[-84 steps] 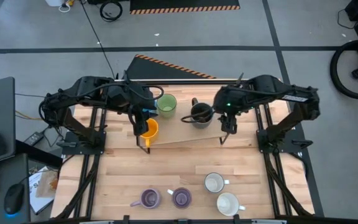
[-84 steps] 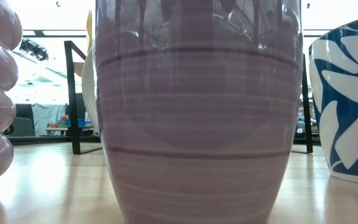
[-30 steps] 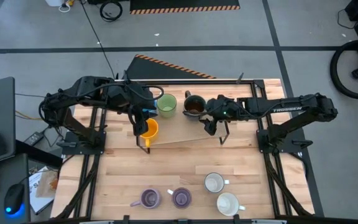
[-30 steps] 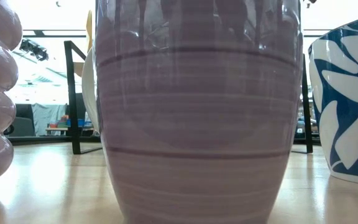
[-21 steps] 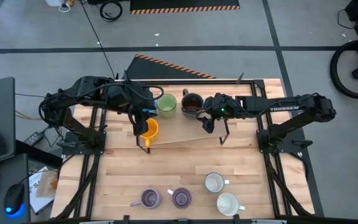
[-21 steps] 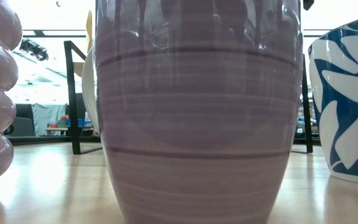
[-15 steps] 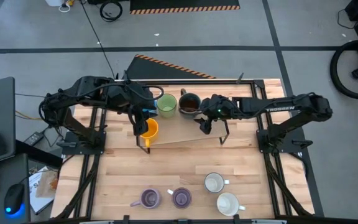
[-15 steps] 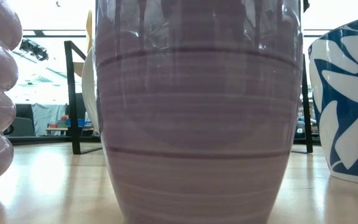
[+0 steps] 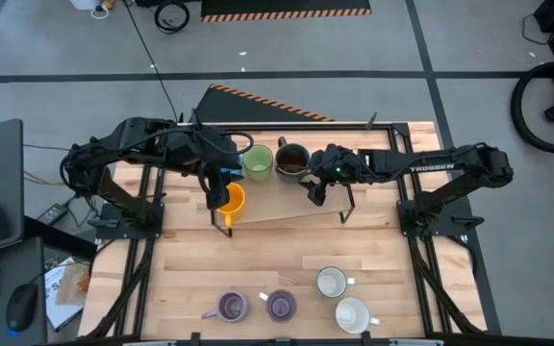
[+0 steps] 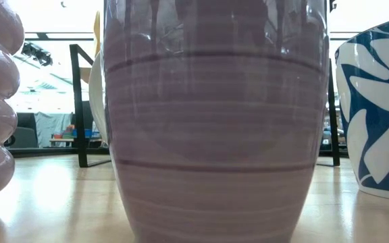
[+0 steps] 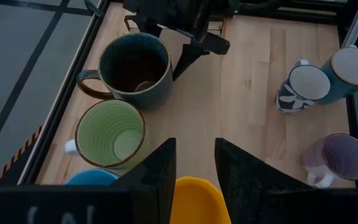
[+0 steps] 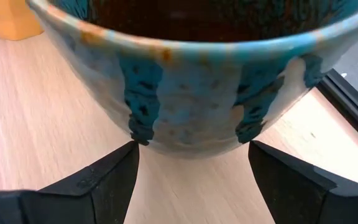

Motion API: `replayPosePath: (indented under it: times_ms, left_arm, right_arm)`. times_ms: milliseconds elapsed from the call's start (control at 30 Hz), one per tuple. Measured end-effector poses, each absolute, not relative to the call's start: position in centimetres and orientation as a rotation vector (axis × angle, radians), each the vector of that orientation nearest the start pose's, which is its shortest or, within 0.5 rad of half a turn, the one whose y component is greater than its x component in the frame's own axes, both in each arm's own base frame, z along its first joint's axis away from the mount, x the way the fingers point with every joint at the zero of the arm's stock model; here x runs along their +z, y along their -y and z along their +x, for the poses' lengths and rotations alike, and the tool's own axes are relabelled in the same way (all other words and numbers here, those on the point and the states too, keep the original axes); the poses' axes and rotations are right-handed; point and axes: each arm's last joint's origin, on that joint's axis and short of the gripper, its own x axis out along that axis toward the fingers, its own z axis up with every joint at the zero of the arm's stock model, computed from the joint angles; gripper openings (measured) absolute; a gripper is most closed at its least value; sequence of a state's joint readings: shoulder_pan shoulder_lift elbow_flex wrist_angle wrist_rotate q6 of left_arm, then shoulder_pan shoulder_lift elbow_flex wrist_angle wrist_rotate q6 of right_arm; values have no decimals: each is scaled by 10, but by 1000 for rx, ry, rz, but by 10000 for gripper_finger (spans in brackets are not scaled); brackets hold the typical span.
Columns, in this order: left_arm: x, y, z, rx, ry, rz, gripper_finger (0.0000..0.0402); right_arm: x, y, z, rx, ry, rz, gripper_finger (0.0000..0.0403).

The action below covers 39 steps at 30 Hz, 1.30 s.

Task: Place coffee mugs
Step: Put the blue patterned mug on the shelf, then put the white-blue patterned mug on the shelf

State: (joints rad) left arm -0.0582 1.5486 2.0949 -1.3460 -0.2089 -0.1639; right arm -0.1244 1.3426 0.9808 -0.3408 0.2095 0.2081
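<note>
The dark brown mug (image 9: 292,160), blue-green glazed outside, stands just right of the green mug (image 9: 258,161) at the table's far side. My right gripper (image 12: 191,149) reaches in from the right and is shut on it. My left gripper (image 9: 219,199) is part open above the orange mug (image 9: 232,200), near and left of the green one. A blue mug's rim (image 11: 92,178) shows beside the green mug (image 11: 110,134); the left arm hides it from above. Two purple mugs (image 9: 232,307) (image 9: 280,305) and two white mugs (image 9: 331,282) (image 9: 353,313) stand near the table's near edge. Whether my left gripper has any part of the orange mug between its two fingers, I cannot tell. My right gripper holds the dark brown mug by its lower outer wall (image 12: 142,134), one finger (image 12: 104,177) on each side, level from the table's right. The mug is upright; whether it rests on the board I cannot tell.
The far mugs are on a lighter wooden board (image 9: 287,207) with black legs (image 9: 346,213). In the low view a purple mug (image 10: 215,135) fills the frame beside a blue-and-white patterned mug (image 10: 377,115). Bare wood (image 9: 287,252) lies between the board and the near mugs.
My right gripper has moved toward the table's left and slightly toward the far edge, and down to the dark brown mug beside the green mug. It has held still for the last half second.
</note>
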Motion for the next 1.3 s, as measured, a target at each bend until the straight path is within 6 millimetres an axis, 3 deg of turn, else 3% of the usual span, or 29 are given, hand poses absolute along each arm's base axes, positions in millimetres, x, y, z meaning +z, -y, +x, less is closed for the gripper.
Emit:
replayPosePath:
  times_ms: [267,567,833,1133,1300]
  left_arm:
    - [477,9,259,207,-779,-49,117]
    - [477,10,259,215,-773,-80,117]
    - [480,10,262,212,-734,-85,117]
    - [482,11,263,210,-712,-87,117]
    - [481,11,264,210,-712,-87,117]
  right_arm:
    - [272,38,277,-371,-664,196,308]
    - [286,22,258,-338,-670,277,308]
    - [294,-6,250,-247,-674,294,302]
    - [328,-51,249,-92,-804,223,276]
    - [335,-75,248,-23,-860,229,274]
